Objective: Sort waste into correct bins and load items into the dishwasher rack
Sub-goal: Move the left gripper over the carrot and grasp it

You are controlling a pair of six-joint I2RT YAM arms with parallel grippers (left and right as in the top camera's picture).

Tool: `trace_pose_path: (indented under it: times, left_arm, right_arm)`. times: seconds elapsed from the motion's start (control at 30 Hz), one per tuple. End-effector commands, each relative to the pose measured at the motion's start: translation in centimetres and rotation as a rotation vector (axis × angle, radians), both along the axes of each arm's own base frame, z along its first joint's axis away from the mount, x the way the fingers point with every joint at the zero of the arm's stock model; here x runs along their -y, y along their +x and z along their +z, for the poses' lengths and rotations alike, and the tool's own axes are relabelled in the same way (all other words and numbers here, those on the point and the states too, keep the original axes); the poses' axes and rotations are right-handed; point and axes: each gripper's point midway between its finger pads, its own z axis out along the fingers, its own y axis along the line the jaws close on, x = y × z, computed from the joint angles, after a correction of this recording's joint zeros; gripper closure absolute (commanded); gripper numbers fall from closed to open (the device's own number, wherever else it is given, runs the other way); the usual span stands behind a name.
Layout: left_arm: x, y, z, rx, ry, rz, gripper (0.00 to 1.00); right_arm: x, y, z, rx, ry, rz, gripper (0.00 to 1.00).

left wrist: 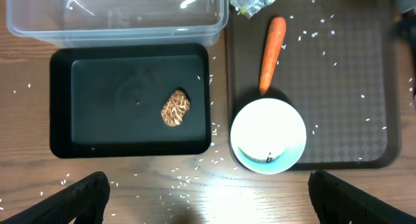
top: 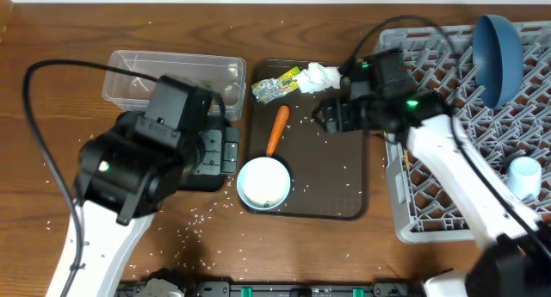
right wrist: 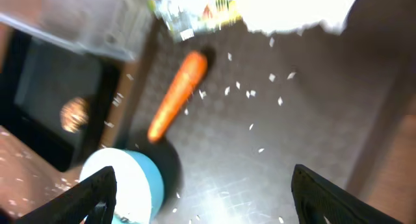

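Both grippers spread and empty above the scraps

Left gripper (left wrist: 208, 208): only two dark fingertips (left wrist: 84, 198) show, in the bottom corners of its wrist view. They are far apart with nothing between them. Below it is bare wood with white rice grains (left wrist: 182, 180) scattered about. Next up the frame, the black tray (left wrist: 97, 74), with the brown food lump (left wrist: 175, 108) lying alone right of its centre. In the overhead view the left arm covers nearly all of this tray.

Cup with light blue inside (top: 264, 182) sits upright at the lower left of the brown serving tray (top: 344, 194). Carrot stick (top: 277, 127) lies above it, lower tip just beside the rim; contact unclear. More grains across the tray.

Right gripper (top: 323, 116) hangs over the upper part of the serving tray, fingers apart, holding nothing. Its wrist view is blurred, fingertips cut off at the bottom corners.

Upper edge of the serving tray: yellow-green wrapper (top: 275, 86), with the crumpled tissue (top: 320, 76) touching it on the right. Clear tub (top: 172, 73) at upper left, partly behind the left arm; glare on its walls, contents unreadable.

Right of frame: grey rack (top: 409, 215), cut off by the frame edge and crossed by the right arm. Blue plate-bowl (top: 499, 56) stands on edge at upper right. A small white vessel (top: 523, 176) sits lower down; cup or bowl, cannot tell.
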Motion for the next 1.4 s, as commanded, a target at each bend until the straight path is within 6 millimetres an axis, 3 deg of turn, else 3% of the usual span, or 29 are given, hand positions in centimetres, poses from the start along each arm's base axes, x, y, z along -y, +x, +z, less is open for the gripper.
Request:
trace_pose_path:
  times: [0.0, 0.07, 0.13, 0.33, 0.43, 0.6, 0.83, 0.93, 1.07, 1.2, 1.3, 1.37]
  left_arm:
    - [0.3, 0.3, -1.5, -0.061, 0.015, -0.002, 0.0]
    - [1.1, 0.1, -2.4, -0.109, -0.003, -0.045, 0.02]
    - [2.2, -0.5, -3.8, -0.174, -0.036, -0.093, 0.06]
    - [3.1, -1.5, -9.0, -0.273, -0.017, -0.115, 0.07]
    - [4.7, -2.4, -11.3, -0.322, -0.068, -0.161, 0.08]
    - [5.7, -2.8, -14.3, -0.33, -0.063, -0.198, 0.13]
    - [8.2, 3.0, -13.0, -0.059, -0.076, -0.329, 0.17]
    - [8.8, 5.3, -13.2, 0.011, -0.049, -0.336, 0.2]
    - [10.3, 8.1, -16.0, 0.029, -0.019, -0.397, 0.22]
    - [11.6, 10.3, -19.3, 0.032, 0.002, -0.435, 0.22]
    - [12.1, 11.3, -21.5, 0.022, 0.014, -0.449, 0.23]
    - [12.4, 11.8, -22.9, 0.015, 0.02, -0.455, 0.23]
  right_arm:
    - [-0.7, -0.9, 3.0, 0.049, 0.068, 0.042, 0.22]
    - [-0.9, -1.1, 2.8, 0.047, 0.055, 0.045, 0.22]
    - [0.1, -0.8, 2.2, 0.023, 0.017, -0.038, 0.23]
    - [2.1, 0.6, 2.3, -0.005, 0.04, -0.211, 0.23]
    - [2.8, 0.9, 2.3, -0.006, 0.04, -0.24, 0.23]
    - [3.2, 1.7, 2.8, 0.017, 0.065, -0.244, 0.23]
    - [3.9, 1.7, 2.4, 0.012, 0.032, -0.285, 0.26]
    - [4.5, 1.9, 4.0, 0.055, 0.048, -0.295, 0.25]
    - [7.0, 1.4, 8.6, 0.168, 0.082, -0.342, 0.22]
    - [10.1, -0.4, 12.4, 0.255, 0.104, -0.415, 0.14]
    - [11.8, -2.1, 13.8, 0.276, 0.104, -0.455, 0.1]
    - [12.6, -3.0, 14.2, 0.28, 0.102, -0.475, 0.01]
